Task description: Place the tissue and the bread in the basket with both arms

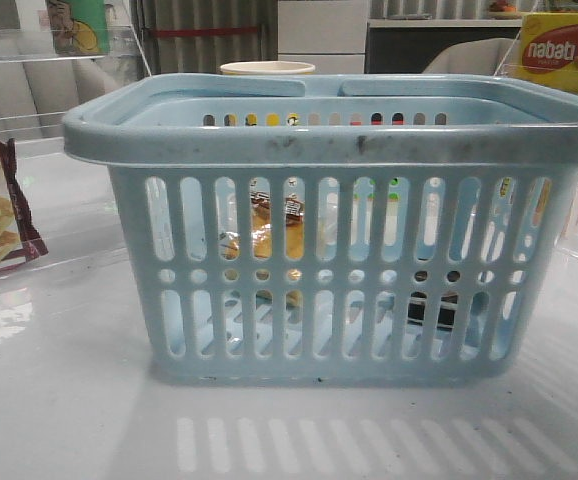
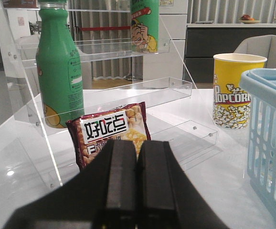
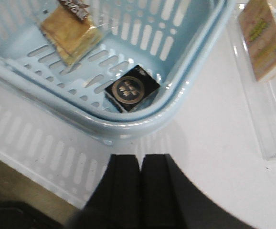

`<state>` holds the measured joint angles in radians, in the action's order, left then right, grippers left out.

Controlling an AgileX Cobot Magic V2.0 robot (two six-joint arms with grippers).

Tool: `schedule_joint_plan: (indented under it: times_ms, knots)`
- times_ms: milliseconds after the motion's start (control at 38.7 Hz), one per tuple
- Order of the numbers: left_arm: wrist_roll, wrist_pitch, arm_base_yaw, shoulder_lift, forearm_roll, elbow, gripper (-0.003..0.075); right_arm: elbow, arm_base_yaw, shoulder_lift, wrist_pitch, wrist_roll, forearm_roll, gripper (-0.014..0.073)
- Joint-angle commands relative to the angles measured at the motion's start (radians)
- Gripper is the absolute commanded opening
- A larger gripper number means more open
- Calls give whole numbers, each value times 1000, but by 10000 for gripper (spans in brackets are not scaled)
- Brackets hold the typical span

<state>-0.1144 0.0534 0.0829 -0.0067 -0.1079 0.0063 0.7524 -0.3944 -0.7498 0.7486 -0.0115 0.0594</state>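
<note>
I count one tissue, a small dark packet lying flat on the floor of the basket, tucked into a corner close to the wall. Through the slots in the front view I can just make out its dark shape low on the right side. One bread lies in the same basket, well apart from the tissue, its golden bun in clear wrap with a dark label band; from the front it shows behind the slots left of centre. There is one basket, light blue, standing upright on the white counter.

My right pincer hangs above the counter just outside the basket's corner, looking down, its two dark fingers pressed together with nothing between them. My left pincer is held level over the counter, fingers likewise closed and empty, pointing at one cracker packet leaning against a clear shelf.

Around that I see one green bottle, one popcorn cup and one yellow box.
</note>
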Motion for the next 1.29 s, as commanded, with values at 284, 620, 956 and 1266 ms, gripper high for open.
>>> schedule_joint_plan:
  times_ms: [284,620,956,1266]
  knots:
    - [7,-89,1,-16,-9,0,91,-412,314,468,-464,-57,2,68]
    - [7,-89,1,-16,-9,0,91,-779,442,779,-765,-52,-122,68]
    - [7,-89,1,-16,-9,0,91,-782,442,779,-811,-52,-122,68]
    - [7,-89,1,-16,-9,0,91,-782,442,779,-811,-52,-122,68]
